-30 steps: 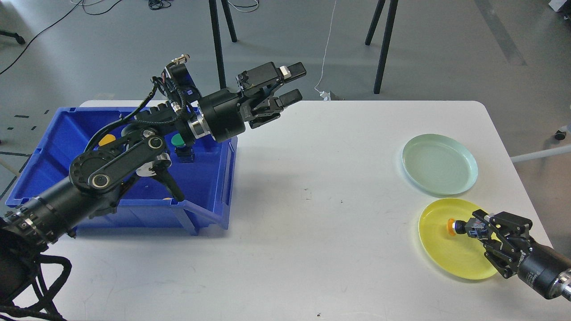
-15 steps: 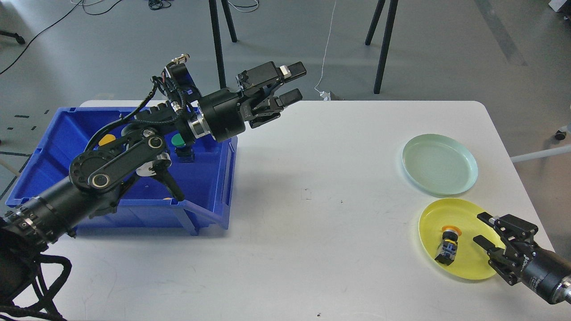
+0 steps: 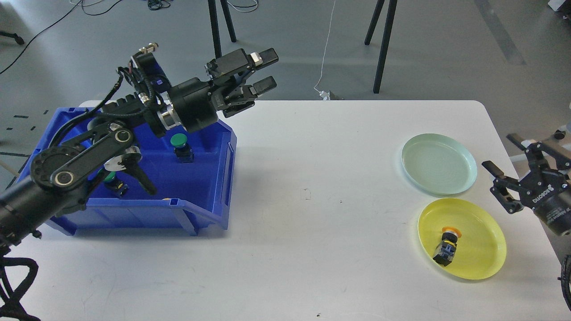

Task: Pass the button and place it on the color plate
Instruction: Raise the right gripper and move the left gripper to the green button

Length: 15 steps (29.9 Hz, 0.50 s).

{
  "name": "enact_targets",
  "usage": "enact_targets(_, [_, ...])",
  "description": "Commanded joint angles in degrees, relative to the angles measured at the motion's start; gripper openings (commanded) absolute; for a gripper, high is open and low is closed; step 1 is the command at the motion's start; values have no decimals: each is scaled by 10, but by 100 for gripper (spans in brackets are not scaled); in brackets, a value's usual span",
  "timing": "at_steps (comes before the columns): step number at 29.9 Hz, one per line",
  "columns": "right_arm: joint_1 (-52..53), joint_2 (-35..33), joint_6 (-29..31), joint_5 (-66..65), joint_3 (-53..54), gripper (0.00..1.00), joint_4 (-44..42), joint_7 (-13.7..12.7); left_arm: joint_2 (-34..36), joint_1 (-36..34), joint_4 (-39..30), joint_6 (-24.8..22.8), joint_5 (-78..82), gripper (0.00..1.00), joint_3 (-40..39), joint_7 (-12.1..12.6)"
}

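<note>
An orange-capped button (image 3: pixel 446 246) lies on its side on the yellow plate (image 3: pixel 482 223) at the right front. A pale green plate (image 3: pixel 439 163) sits behind it, empty. A green-capped button (image 3: pixel 180 146) stands in the blue bin (image 3: pixel 205 196); another green one (image 3: pixel 112 183) shows partly under my left arm. My left gripper (image 3: pixel 264 69) is open and empty, held high above the bin's back right corner. My right gripper (image 3: pixel 502 154) is open and empty, raised at the table's right edge beside the plates.
The blue bin takes up the left of the white table (image 3: pixel 312 214). Black stand legs (image 3: pixel 383 44) and cables lie on the floor behind the table. My left arm's elbow (image 3: pixel 67 171) hangs over the bin.
My right gripper let go of the orange button onto the yellow plate, then pulled back up and to the right. My left arm has swung left and slightly up.
</note>
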Motion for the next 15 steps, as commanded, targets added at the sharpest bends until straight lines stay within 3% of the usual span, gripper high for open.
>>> enact_targets(1, [68,43,3,29,2,98,-1,0,99,2,-78,0,22,92,23,0])
enact_targets(4, [96,79,3,29,2,98,-2,0,179,1,-122,0,88,92,39,0])
enact_targets(9, [110,118,3,26,-2,98,-7,0,250,-3,-119,0,233,92,49,0])
enact_targets(15, [110,129,3,25,-13,98,-8,0,261,-8,-52,0,436,91,99,0])
